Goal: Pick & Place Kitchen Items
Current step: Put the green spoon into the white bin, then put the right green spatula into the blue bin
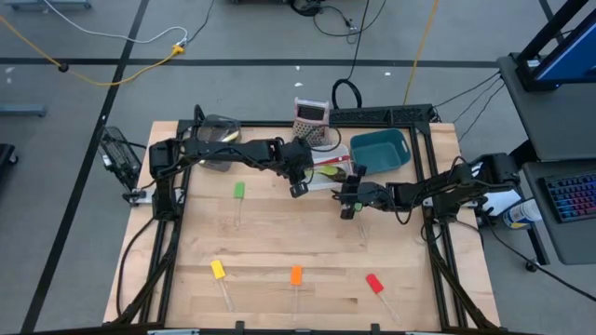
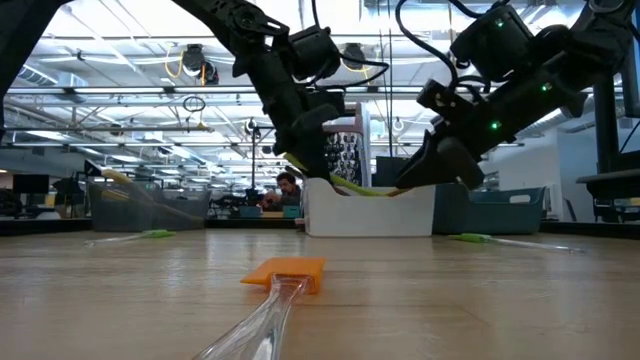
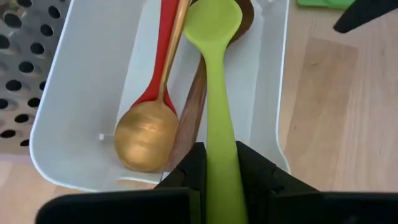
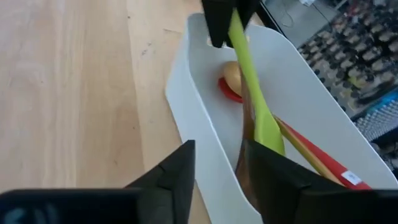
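Overhead, table-level and wrist views share the white bin (image 1: 328,177).

Left gripper (image 4: 225,25) holds a green spoon (image 4: 258,106) over the white bin (image 4: 199,118); a gold spoon (image 4: 232,76), perhaps, lies inside.

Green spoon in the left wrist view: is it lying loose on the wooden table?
No: the left end effector grips the green spoon over the white bin.

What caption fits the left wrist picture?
Left gripper holding a green spoon over the white bin.
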Robot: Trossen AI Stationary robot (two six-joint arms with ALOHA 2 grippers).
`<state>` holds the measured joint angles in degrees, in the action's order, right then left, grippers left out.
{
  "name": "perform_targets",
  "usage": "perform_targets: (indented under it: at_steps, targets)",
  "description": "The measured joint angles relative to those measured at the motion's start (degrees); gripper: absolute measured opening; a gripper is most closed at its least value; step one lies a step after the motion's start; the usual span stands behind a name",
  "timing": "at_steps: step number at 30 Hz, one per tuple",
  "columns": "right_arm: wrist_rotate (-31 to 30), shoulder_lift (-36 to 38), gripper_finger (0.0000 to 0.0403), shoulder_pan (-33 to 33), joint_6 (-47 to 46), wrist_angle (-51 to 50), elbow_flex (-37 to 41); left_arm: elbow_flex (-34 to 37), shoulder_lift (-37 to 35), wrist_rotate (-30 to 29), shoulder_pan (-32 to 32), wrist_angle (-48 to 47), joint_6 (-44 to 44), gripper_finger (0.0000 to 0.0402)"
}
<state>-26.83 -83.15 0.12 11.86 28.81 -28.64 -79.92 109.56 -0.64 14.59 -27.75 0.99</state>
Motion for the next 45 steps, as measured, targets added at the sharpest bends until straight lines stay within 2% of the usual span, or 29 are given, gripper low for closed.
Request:
perform_targets:
  at_steps: [8,14,17,22,27,30,35,38,42,45]
  targets:
    - [-0.02,0.0,0.0173,0.0,-0.85,0.03,0.02,0.0,0.0,-0.07,-0.11,2.41,-3.85,0.0049]
    - [-0.02,0.0,0.0172,-0.02,-0.88,0.05,0.02,0.0,-0.02,-0.06,-0.11,4.44,-6.98,0.0087]
    - [-0.02,0.0,0.0173,-0.02,-0.89,0.05,0.04,0.0,-0.02,-0.52,-0.09,4.42,-8.36,0.0092]
    - [0.0,0.0,0.017,-0.02,-1.29,0.05,0.04,0.0,-0.02,-5.59,-0.03,4.44,-8.48,0.009]
    - [0.51,0.0,0.0172,-0.02,-3.78,0.05,0.04,0.0,-0.02,-5.86,-0.05,4.33,-7.76,0.0091]
    - [3.39,-0.02,0.018,-0.02,-3.99,0.07,0.04,0.0,-0.04,-5.88,-0.07,3.85,-7.36,0.0092]
    - [4.74,-0.02,0.0192,0.14,-9.21,0.07,0.04,-0.01,-0.07,-5.95,-0.04,3.81,-6.37,0.0095]
    - [4.57,-0.02,0.0194,1.07,-9.63,0.07,0.04,0.0,-0.07,-5.96,-0.04,3.81,-6.18,0.0114]
    - [4.24,-0.02,0.0191,3.43,-12.5,0.07,0.04,0.0,-0.07,-6.84,-0.29,3.88,-4.29,0.016]
    - [1.15,-0.02,0.0189,5.91,-14.61,0.01,0.04,0.0,-1.14,-7.36,-0.98,3.59,-3.25,0.019]
